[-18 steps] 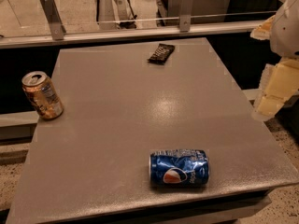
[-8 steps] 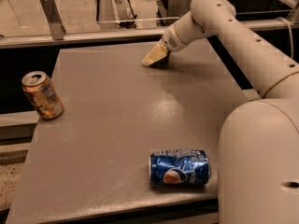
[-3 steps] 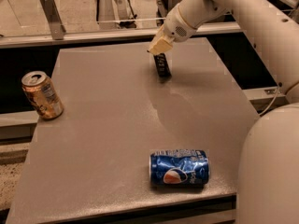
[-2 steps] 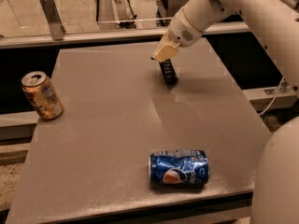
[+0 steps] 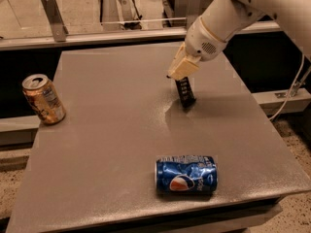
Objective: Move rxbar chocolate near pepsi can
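A matte grey tabletop (image 5: 112,130) fills the view. Over its far half my gripper (image 5: 181,74) is clamped on the top end of the small flat dark-wrapped rxbar chocolate (image 5: 185,92), which hangs on end. The dented blue pepsi can (image 5: 186,174) lies on its side near the front edge, well apart. Gripping one end only, I judge the bar could swing, slip out, or bump the can and roll it. Whether its lower tip touches the surface I cannot tell, and my contact line is hidden.

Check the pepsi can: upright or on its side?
On its side: the pepsi can lies near the front edge of the table, logo facing the camera. The gripper holds the rxbar chocolate farther back.
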Tool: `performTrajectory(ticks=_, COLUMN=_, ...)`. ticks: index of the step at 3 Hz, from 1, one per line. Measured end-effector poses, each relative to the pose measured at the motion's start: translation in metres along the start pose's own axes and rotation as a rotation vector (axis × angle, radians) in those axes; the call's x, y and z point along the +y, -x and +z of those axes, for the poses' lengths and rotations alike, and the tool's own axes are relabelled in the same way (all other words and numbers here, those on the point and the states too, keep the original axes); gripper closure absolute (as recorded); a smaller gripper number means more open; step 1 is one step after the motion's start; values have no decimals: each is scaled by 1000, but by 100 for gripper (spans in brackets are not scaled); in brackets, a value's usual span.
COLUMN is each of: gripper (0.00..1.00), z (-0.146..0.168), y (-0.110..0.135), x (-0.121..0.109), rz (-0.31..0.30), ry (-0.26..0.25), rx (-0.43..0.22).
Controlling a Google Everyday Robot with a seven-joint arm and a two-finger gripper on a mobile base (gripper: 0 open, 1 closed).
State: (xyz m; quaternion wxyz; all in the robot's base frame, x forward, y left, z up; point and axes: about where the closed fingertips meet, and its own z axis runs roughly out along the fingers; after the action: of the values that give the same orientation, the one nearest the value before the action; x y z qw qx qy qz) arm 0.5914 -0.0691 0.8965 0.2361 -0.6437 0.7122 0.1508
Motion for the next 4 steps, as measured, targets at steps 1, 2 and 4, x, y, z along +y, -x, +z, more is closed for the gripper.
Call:
performTrajectory(ticks=1, gripper=100, z=-12, y=0, x=38, rz=-1, ry=42, rx=6)
performTrajectory(ticks=2, gripper=100, z=-19, y=4, x=74, rz=5, ry=89, rx=5)
performTrajectory(ticks=4, gripper=100, z=-21, y=2, x=125, rz=47, ry=168, rx=14)
